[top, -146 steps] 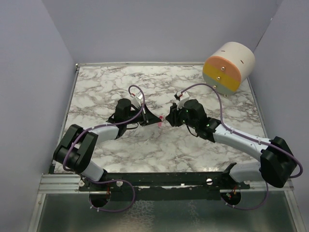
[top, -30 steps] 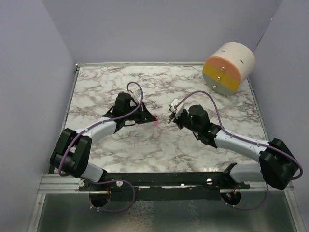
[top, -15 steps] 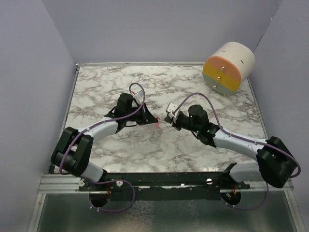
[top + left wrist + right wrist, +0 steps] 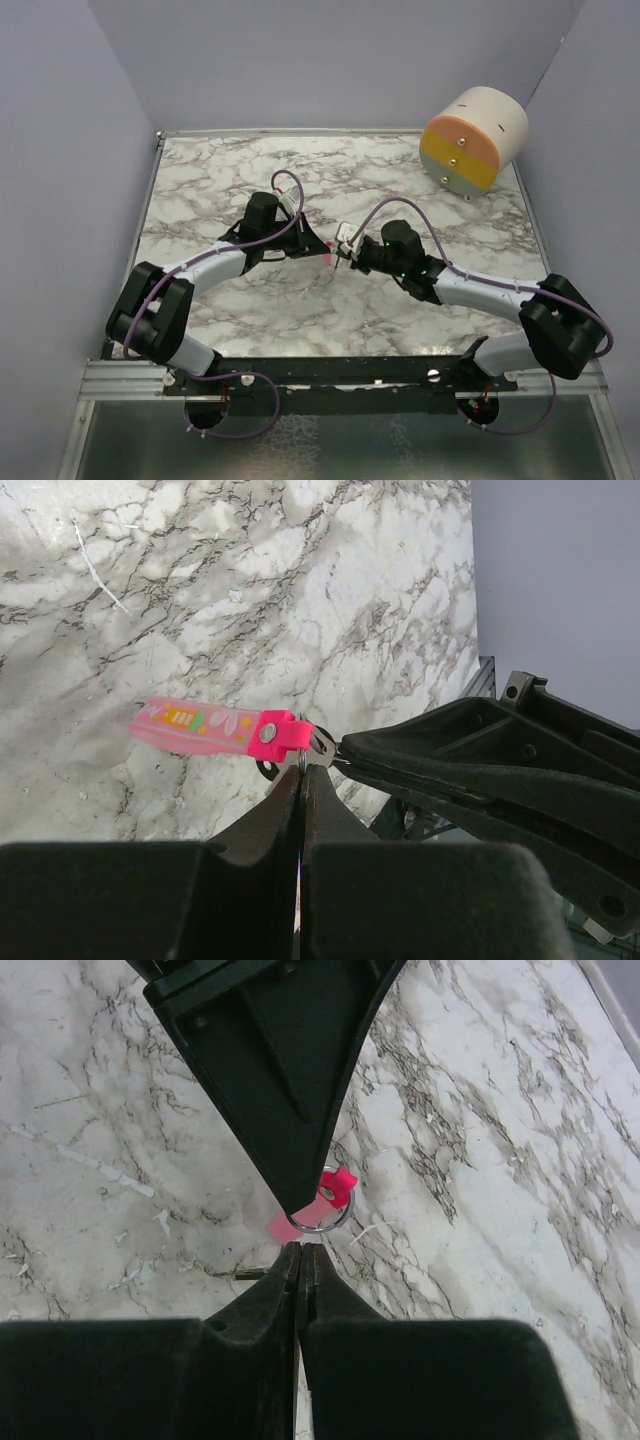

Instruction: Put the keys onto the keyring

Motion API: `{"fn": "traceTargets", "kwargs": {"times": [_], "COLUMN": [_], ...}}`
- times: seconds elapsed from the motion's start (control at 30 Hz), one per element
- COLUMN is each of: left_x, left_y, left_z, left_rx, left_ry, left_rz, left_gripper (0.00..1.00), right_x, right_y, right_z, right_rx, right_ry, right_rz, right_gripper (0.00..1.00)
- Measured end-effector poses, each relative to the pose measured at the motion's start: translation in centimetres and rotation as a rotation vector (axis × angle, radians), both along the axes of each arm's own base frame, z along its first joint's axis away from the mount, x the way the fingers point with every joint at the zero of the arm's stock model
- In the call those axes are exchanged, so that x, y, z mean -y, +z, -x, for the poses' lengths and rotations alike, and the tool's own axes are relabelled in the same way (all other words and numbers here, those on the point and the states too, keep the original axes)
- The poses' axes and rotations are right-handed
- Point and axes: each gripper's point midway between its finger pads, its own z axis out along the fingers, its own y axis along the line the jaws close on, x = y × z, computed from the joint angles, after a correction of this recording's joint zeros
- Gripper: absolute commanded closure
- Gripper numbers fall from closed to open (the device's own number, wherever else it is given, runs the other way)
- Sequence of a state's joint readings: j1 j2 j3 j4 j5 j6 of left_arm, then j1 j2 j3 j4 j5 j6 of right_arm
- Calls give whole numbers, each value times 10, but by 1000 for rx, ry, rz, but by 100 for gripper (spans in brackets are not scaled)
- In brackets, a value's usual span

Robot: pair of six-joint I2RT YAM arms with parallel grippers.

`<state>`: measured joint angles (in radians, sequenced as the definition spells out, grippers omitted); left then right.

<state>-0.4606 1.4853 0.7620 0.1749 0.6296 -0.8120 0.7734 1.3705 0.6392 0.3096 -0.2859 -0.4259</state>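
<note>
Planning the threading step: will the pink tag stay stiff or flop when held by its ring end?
Probably fairly stiff: the tag sticks out straight from the shut left tool, not curled or sagging. Likely very light: it is thin and small beside that tool. Its ring is thin wire, so it may swivel or slip in the grip.

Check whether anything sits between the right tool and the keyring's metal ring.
Nothing visible does. The shut right tool points at the ring, only marble tabletop showing in the gap; the left tool pinches the keyring from the opposite side, not across it.
</note>
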Motion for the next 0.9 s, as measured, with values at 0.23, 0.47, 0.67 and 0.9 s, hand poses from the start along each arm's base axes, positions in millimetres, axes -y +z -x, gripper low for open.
{"fn": "traceTargets", "kwargs": {"times": [0.23,0.47,0.67,0.9], "left_x": [2,4,6,7], "left_y": [0,-2,-3,-3], "left_z": [3,6,8,10], "left_rx": [1,6,4,6], "left_ry": [-16,-33,-43,-49], "left_rz": [2,-3,-6,-7], "left_gripper": [100,100,100,100], "right_x": [-2,-5,-5,-5], "right_y": [-5,-2,-1,-3], "right_z": [-1,-2,-2,-4], "right_rx": [12,34,46,51], "right_ry": [10,18,21,16], "right_rz": [16,9,13,21], "right_gripper": [99,99,99,99]}}
